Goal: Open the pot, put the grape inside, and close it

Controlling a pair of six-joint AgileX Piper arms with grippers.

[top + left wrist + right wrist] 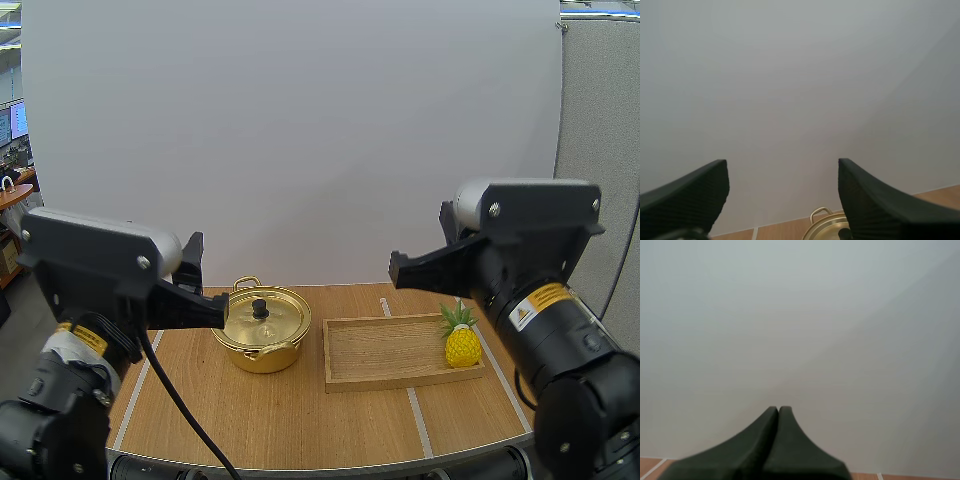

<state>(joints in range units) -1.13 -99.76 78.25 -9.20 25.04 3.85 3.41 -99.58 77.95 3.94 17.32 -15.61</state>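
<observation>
A gold pot (262, 328) stands on the wooden table left of centre, its lid on, with a black knob (260, 308) on top. A small yellow pineapple (461, 340) stands at the right end of a wooden tray (390, 352). My left gripper (205, 285) hovers open just left of the pot, above table height. In the left wrist view its fingers (782, 167) stand wide apart, with the pot's rim and handle (822, 220) below them. My right gripper (400, 270) hangs shut on nothing above the tray's far edge; its fingers (778, 412) lie together as one wedge.
The tray lies right of the pot with a narrow gap between them. White tape lines (420, 420) run across the table (280, 420). A white backdrop rises behind the table's far edge.
</observation>
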